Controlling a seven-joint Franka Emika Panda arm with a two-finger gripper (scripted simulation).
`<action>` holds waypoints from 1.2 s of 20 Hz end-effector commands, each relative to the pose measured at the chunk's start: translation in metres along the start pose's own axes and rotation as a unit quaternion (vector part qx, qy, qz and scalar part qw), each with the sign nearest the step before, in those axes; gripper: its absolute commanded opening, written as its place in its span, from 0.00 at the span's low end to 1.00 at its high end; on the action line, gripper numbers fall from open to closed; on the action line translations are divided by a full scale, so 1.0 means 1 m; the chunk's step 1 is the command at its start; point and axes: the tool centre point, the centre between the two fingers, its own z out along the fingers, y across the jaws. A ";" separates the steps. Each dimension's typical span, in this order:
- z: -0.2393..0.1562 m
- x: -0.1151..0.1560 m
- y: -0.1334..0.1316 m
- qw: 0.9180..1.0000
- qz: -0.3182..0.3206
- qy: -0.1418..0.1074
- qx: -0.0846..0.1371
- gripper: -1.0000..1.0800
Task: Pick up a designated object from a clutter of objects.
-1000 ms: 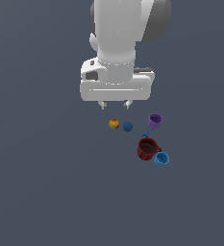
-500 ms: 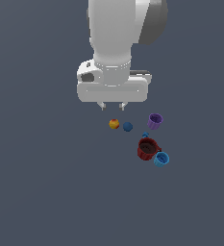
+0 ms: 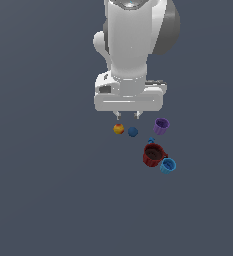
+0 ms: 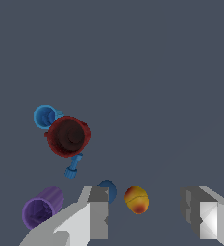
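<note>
Orange-yellow ball [image 3: 118, 129]: the item furthest toward the exterior view's left, sitting almost directly under the fingertips; in the wrist view it lies in the gap between the two fingers.
Gripper [image 3: 127, 116]: empty and spread wide, pointing straight down, hanging above the floor [image 3: 43, 190] with nothing touching it.
Blue ball [image 3: 133, 132]: just beside the orange-yellow ball, close to one finger [image 4: 93, 211] in the wrist view.
Red mug [image 3: 153, 155]: upright, dark inside, nearer the camera than the balls, with a small blue peg [image 4: 72, 167] just beside it.
Purple cup [image 3: 161, 125]: the item to pick up; it stands upright, off toward the exterior view's right of the gripper and outside the finger gap in the wrist view [image 4: 43, 207].
Blue cup [image 3: 168, 165]: touching or nearly touching the red mug on the side nearest the camera.
Risk of wrong pick: as I judge it, a straight descent from here would close on the orange-yellow ball, not the purple cup.
Risk of a knock: a sideways move made low could nudge the blue ball.
Risk of tipping: standing upright, the ribbed purple cup may tip or slip out of a poorly centred pinch.
</note>
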 end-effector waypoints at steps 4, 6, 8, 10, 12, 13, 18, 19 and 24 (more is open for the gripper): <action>0.032 -0.013 -0.038 1.000 0.019 0.002 0.024 0.62; 0.046 -0.021 -0.054 0.999 0.030 0.002 0.034 0.62; 0.061 -0.030 -0.070 0.998 0.042 0.002 0.044 0.62; 0.076 -0.041 -0.086 0.997 0.056 0.001 0.054 0.62; 0.090 -0.052 -0.100 0.996 0.070 0.000 0.062 0.62; 0.097 -0.059 -0.106 0.995 0.078 -0.001 0.065 0.62; 0.131 -0.092 -0.133 0.990 0.118 -0.003 0.078 0.62; 0.137 -0.099 -0.137 0.989 0.127 -0.004 0.079 0.62; 0.165 -0.134 -0.151 0.983 0.167 -0.004 0.082 0.62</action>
